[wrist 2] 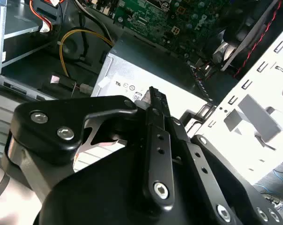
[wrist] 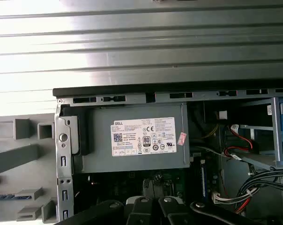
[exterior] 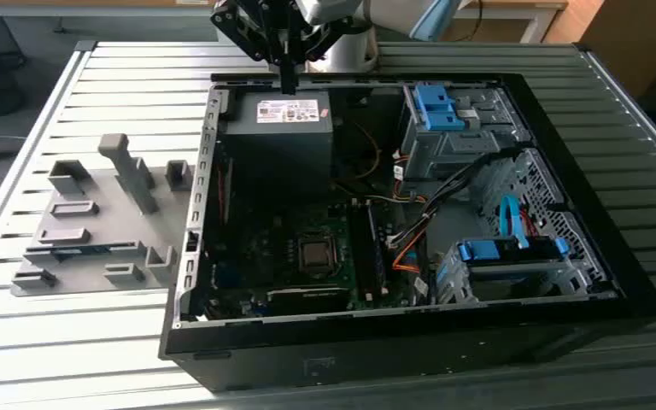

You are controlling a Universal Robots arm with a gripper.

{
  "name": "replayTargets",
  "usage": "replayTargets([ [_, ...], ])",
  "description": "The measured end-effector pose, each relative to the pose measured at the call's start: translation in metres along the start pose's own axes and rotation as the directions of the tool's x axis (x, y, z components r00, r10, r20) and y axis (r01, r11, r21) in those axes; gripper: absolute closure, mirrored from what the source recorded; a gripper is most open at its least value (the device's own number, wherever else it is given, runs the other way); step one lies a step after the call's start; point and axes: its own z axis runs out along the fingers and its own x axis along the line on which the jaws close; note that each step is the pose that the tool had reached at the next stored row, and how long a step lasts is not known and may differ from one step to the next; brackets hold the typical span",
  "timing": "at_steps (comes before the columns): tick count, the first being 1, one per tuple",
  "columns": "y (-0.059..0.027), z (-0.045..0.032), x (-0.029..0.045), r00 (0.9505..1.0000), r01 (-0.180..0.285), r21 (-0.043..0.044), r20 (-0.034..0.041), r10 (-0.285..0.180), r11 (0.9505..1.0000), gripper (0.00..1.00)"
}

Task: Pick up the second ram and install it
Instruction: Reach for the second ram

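The black linkage-fingered claw (exterior: 290, 84) is held above the rear edge of the open black computer case (exterior: 419, 346), over the gray metal power supply box (exterior: 277, 145) set in that case's rear corner. In the exterior view and the second wrist view the claw (wrist 2: 153, 96) appears drawn together, with nothing clamped in it.

The second ram (exterior: 81, 250), a slim, long, dark green-blue memory stick, is seen outside the case. It is seated in the gray plastic holder plate (exterior: 100, 192) that lies beside the case on the exterior view's left, well apart from the claw. In the first wrist view a strip of the stick (wrist: 2, 197) shows among the holder blocks.

The step in hand is judged to be the reach for the pick. For a clean grasp, the fingers are best spread before any descent. The claw is best lined up so that the stick's two flat faces are taken near mid-length, clear of the neighbouring blocks. The stick is best lifted straight out and kept level, without twisting.

A white rectangular label (wrist: 144, 137), dense with small print, symbols and a square code, is fixed to the power supply inside the case. A small pink sticker (wrist: 182, 138) is stuck just beside it. Faint stamped marks are visible on the box's side in the second wrist view. No writing can be made out on the stick itself
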Motion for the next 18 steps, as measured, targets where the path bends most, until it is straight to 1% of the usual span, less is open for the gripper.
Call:
replayTargets([
  [11, 0.0, -0.0001, 0.0008, 1.0, 0.0, 0.0001, 0.0, 0.0, 1.0, 0.89],
  [14, -0.0003, -0.0001, 0.0037, 1.0, 0.0, 0.0, 0.0, 0.0, 1.0, 0.89],
  [16, -0.0006, -0.0002, 0.0084, 1.0, 0.0, 0.0, 0.0, 0.0, 1.0, 0.89],
  [18, -0.0008, -0.0003, 0.0108, 1.0, 0.0, 0.0, 0.0, 0.0, 1.0, 0.89],
])
